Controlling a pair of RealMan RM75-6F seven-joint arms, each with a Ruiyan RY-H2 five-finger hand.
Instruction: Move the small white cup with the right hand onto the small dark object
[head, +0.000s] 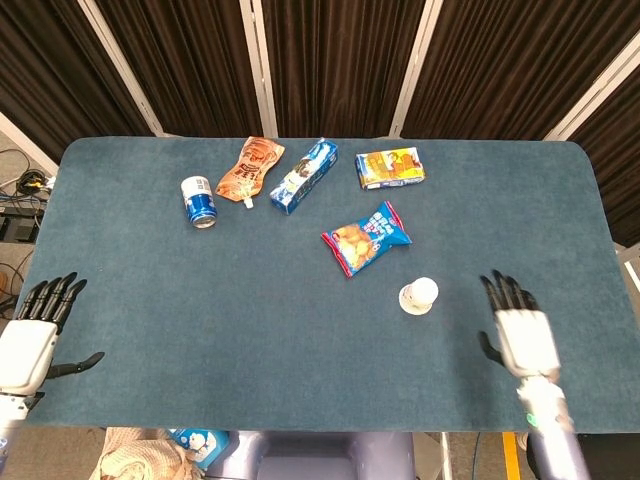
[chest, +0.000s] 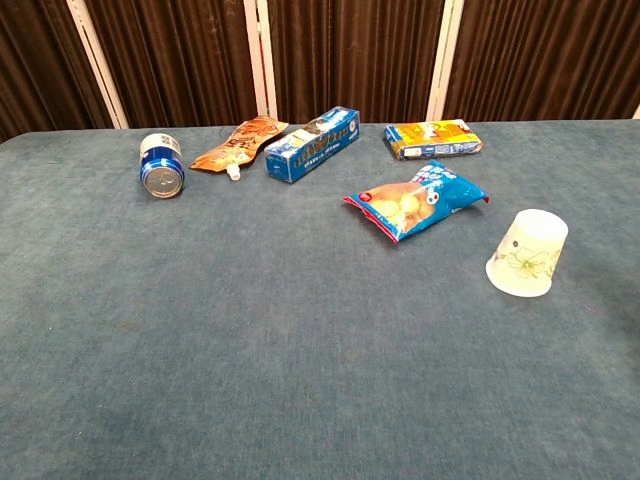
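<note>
The cup (head: 419, 295) stood upside down on the tabletop (head: 250, 330), mouth down and level, a pale green flower print on its side in the chest view (chest: 527, 254). Nothing touched it. It sat just in front of the blue snack bag (head: 366, 238), toward the robot, with a strip of bare cloth between them. No small dark object could be made out beneath or beside it.

The right hand (head: 523, 332) lay well apart from the cup, off to its right near the front edge, palm down, dark fingers (head: 503, 290) spread and holding nothing. The chest view did not show it. The left hand (head: 28, 340) hung at the front left corner of the tabletop, fingers likewise apart and empty, thumb pointing inward.

Along the far side lay a blue can (head: 199, 202) on its side, an orange pouch (head: 250, 169) just right of it, a long blue box (head: 304, 175) set at an angle beside the pouch, and a yellow packet (head: 390, 167) further right. Dark curtains (head: 330, 60) hung behind the tabletop.
</note>
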